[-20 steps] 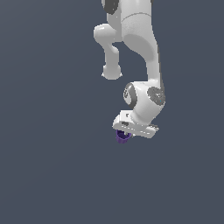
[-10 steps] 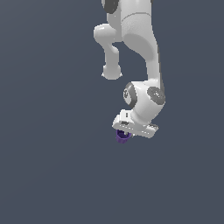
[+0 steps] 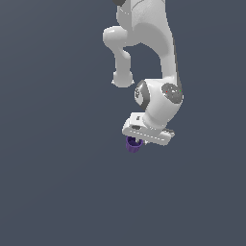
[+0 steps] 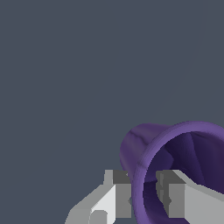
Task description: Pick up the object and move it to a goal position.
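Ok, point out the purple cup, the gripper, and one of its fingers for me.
purple cup (image 4: pixel 131 151): wrist view, on its ribbed outer side wall.
gripper (image 4: pixel 142 197): wrist view, midway between the fingertips, which pinch the cup's wall at the rim.
finger (image 4: pixel 186 203): wrist view, on the finger inside the cup.

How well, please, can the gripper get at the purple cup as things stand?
Very well, it seems: the gripper looks already closed on the purple cup, one finger outside its wall and one inside, with nothing in between.
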`<action>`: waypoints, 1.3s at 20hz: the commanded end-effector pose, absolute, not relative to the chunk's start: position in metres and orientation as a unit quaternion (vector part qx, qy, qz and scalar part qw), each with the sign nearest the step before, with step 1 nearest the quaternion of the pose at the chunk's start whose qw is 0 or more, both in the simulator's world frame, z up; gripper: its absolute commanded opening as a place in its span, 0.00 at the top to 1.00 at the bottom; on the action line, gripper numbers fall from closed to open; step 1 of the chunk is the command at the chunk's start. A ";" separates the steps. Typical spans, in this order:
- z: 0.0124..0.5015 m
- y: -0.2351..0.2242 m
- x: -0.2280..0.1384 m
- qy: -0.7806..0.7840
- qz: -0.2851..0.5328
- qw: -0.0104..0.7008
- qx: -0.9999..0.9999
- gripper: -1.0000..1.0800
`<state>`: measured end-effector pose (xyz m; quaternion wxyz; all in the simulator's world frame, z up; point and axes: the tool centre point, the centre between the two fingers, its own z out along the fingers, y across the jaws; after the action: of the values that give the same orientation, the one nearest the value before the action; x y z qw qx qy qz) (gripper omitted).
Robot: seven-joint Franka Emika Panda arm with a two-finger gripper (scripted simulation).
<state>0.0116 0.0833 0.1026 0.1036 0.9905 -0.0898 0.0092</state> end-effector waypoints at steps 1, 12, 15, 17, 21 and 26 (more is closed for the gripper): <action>0.121 0.080 0.008 -0.090 0.011 0.103 0.991 1.00; 0.234 0.058 -0.022 -0.090 0.010 0.102 0.991 1.00; 0.270 0.052 -0.031 -0.090 0.010 0.102 0.991 1.00; 0.294 0.047 -0.036 -0.090 0.010 0.102 0.991 1.00; 0.340 0.038 -0.047 -0.090 0.010 0.102 0.991 1.00; 0.390 0.029 -0.058 -0.090 0.010 0.102 0.991 1.00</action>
<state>-0.0545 0.0321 0.3750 0.1022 0.9906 -0.0903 0.0101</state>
